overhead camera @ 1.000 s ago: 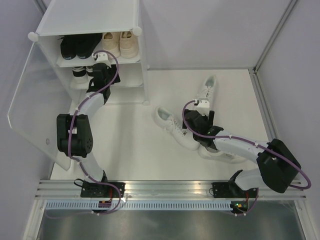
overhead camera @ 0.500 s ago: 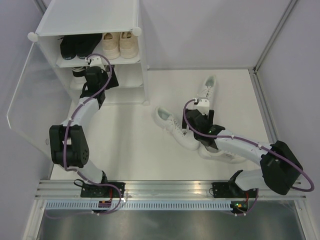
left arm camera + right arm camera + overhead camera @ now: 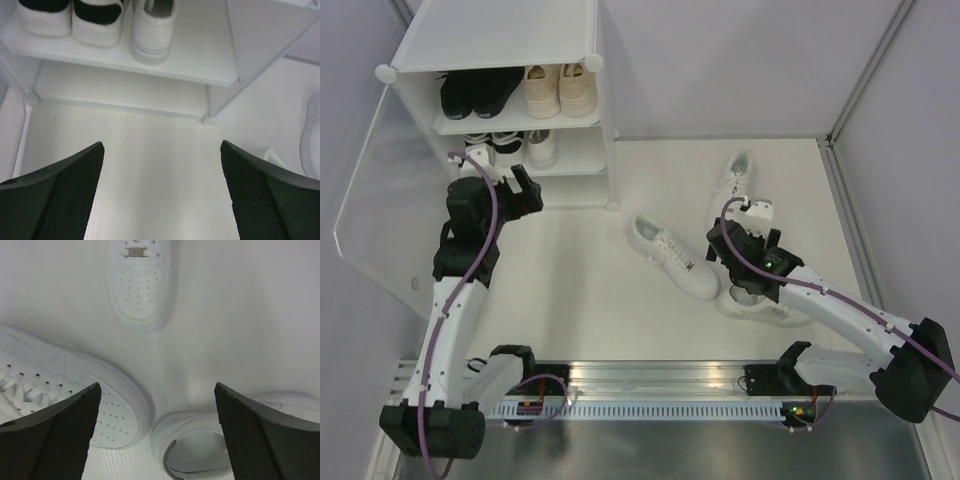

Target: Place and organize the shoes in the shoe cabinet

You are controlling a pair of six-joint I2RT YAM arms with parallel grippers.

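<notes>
While the overhead view takes in the whole shoe cabinet (image 3: 500,35) at the far-left corner, black pair (image 3: 475,92) and beige pair (image 3: 560,88) up top, the left wrist camera catches the empty bottom tier and the middle shelf (image 3: 200,62): black-and-white sneakers (image 3: 97,22) beside one white shoe (image 3: 152,27). Left gripper (image 3: 161,144) hangs wide, empty. Right gripper (image 3: 157,385), equally wide, hovers over three loose white sneakers (image 3: 672,255) on the surface (image 3: 580,300). The frosted door (image 3: 380,200) stands open.

Middle shelf (image 3: 200,55) free right of white sneaker (image 3: 151,27); bottom tier (image 3: 120,90) open. Open door (image 3: 378,200) walls the left side.
</notes>
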